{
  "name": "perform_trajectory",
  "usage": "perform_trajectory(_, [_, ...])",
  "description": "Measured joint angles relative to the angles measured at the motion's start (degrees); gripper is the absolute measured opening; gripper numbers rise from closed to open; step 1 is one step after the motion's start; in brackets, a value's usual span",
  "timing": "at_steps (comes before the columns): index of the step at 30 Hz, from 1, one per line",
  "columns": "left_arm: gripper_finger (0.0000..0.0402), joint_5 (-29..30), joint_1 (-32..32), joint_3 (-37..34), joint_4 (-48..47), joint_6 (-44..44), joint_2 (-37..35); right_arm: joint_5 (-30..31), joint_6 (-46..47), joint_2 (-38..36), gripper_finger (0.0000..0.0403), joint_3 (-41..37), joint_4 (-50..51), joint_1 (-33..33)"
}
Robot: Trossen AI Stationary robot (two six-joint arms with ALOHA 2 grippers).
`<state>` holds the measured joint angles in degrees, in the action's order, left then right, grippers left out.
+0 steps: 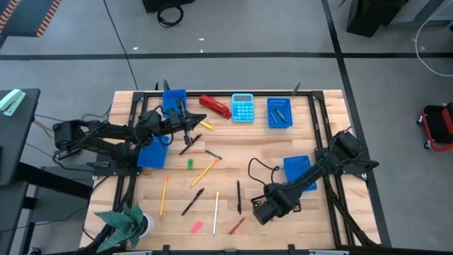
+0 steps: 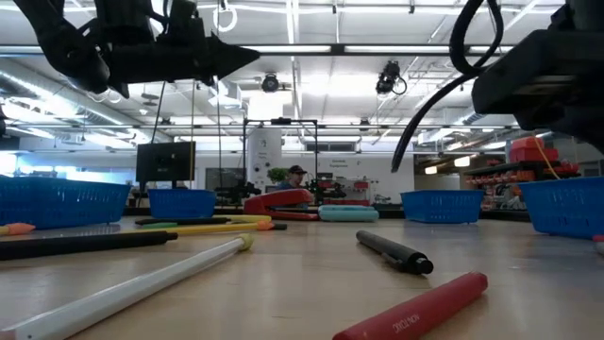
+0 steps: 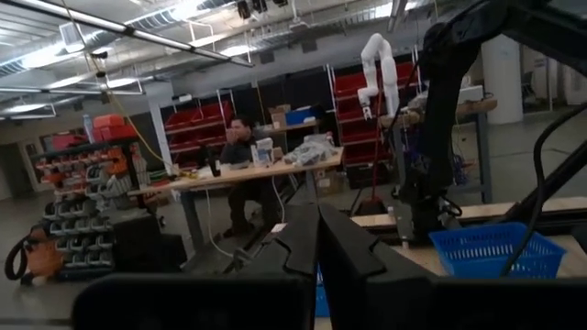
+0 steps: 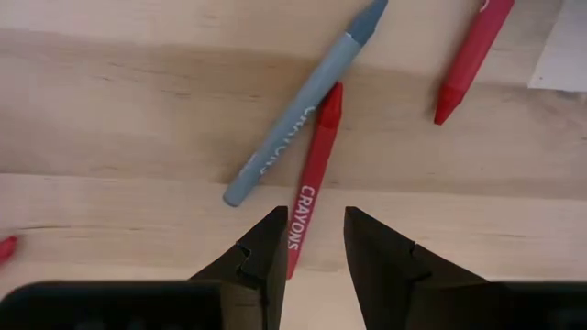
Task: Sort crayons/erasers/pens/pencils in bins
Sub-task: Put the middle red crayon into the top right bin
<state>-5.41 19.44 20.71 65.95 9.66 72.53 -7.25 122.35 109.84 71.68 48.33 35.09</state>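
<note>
Table (image 1: 269, 152): pale wood planks w/ dark frame. Bins (image 1: 279, 113): bright blue, perforated. Stapler (image 1: 214, 106): red. Calculator (image 1: 243, 108): light blue. Erasers: green (image 1: 190, 163), pink (image 1: 197, 227), yellow (image 1: 207, 126). Pencils: orange (image 1: 163, 195), yellow (image 1: 204, 172), white (image 1: 216, 202). Pens (image 1: 192, 201): black. Crayons: red w/ white lettering (image 4: 312, 180); grey-blue, same print (image 4: 303, 101). Right fingers (image 4: 367, 247): black.

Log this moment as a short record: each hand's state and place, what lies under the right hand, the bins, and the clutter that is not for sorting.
left hand: shut, raised over the table's far left, near two bins
right hand: open, pointing down at the crayons
under right hand: red crayon beside a grey crayon
bins: four blue; the far right bin holds dark sticks
not for sorting: red stapler, light-blue calculator
</note>
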Motion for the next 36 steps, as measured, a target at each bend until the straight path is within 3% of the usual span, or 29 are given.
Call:
perform_trajectory(12, [0.0014, 0.0, 0.0, 0.0, 1.5, 0.0, 1.0, 1.4, -0.4, 0.1, 0.0078, -0.8, -0.1, 0.0])
perform_trajectory(29, [0.0013, 0.0, 0.0, 0.0, 1.5, -0.1, 1.0, 1.6, -0.6, 2.2, 0.0072, -0.8, -1.2, 0.0])
perform_trajectory(36, [0.0023, 0.0, 0.0, 0.0, 1.5, -0.1, 1.0, 2.3, -1.0, 2.6, 0.0041, -0.6, -1.1, 0.5])
